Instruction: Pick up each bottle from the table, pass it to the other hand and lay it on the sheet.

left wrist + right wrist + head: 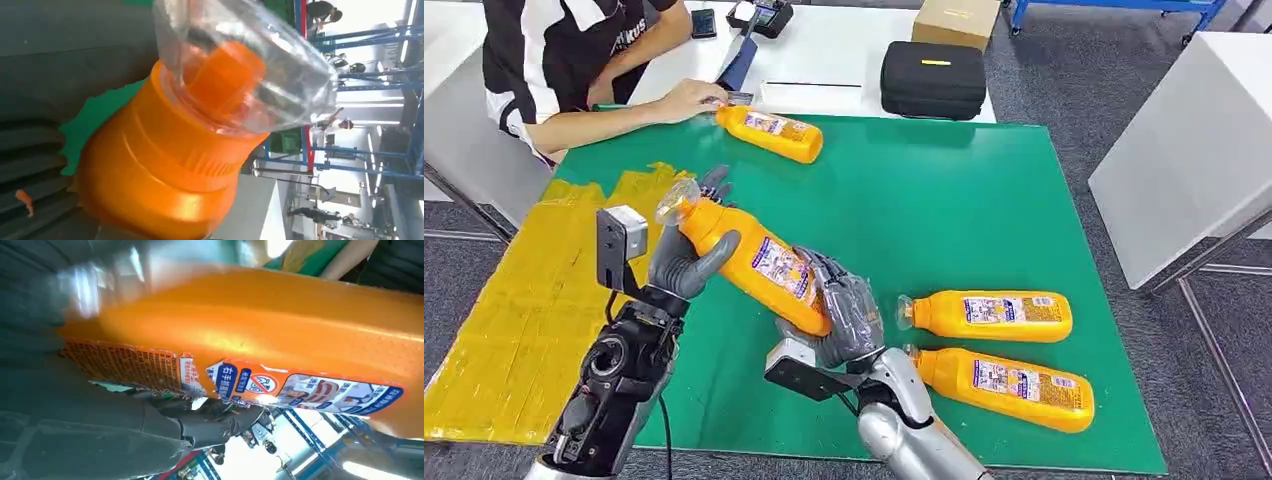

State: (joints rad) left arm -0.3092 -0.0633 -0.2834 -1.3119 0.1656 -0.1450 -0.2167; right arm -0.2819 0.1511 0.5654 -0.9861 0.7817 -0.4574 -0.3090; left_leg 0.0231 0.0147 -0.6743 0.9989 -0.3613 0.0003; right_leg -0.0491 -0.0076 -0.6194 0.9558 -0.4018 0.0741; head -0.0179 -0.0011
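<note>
An orange bottle (749, 262) with a clear cap hangs tilted above the green surface (944, 210), gripped only at the base end: the left hand (686, 262) holds its thumb and fingers open around the neck end, just below the cap, while the right hand (844, 318) closes around the base end. The left wrist view shows the clear cap (240, 65) close up over the orange neck; the right wrist view shows the bottle's printed label (300, 390) above dark fingers (200, 422). Two more bottles lie side by side on the green surface near the right arm, one (989, 315) just beyond the other (1004, 388). A fourth bottle (771, 133) lies at the far edge, where a seated person's hand (689, 100) touches its cap end. The yellow sheet (534, 300) lies along the left side of the surface. A black case (934, 80) and a cardboard box (956, 22) rest on the white table beyond.
</note>
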